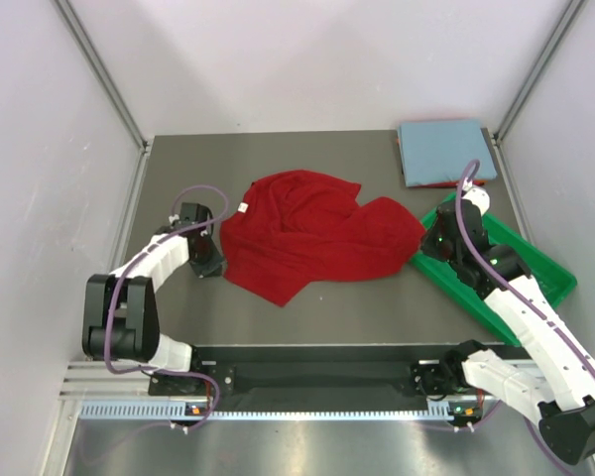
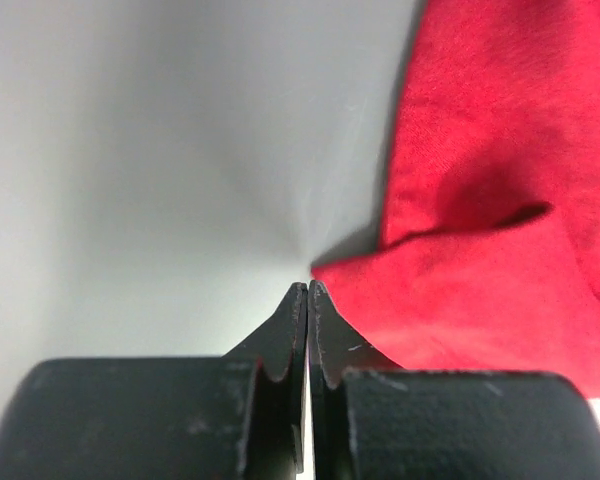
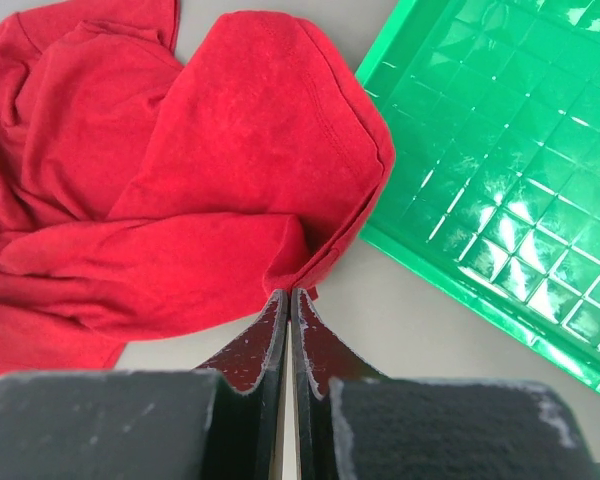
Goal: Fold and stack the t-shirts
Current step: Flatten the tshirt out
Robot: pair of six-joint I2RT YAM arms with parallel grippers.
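Note:
A dark red t-shirt [image 1: 307, 238] lies crumpled in the middle of the table, its white neck label [image 1: 243, 207] at its upper left. My left gripper [image 1: 210, 266] is at the shirt's left edge. In the left wrist view its jaws [image 2: 308, 285] are pressed together, and a corner of the red cloth [image 2: 480, 200] ends right at the tips. My right gripper [image 1: 429, 243] is at the shirt's right edge, shut [image 3: 291, 292] on a fold of the hem [image 3: 325, 270]. A folded light blue t-shirt [image 1: 444, 149] lies at the back right on another red one [image 1: 451, 184].
A green plastic tray [image 1: 550, 273] lies on the right, under my right arm, and its gridded floor [image 3: 500, 150] fills the right of the right wrist view. Grey walls close in the table on the left, back and right.

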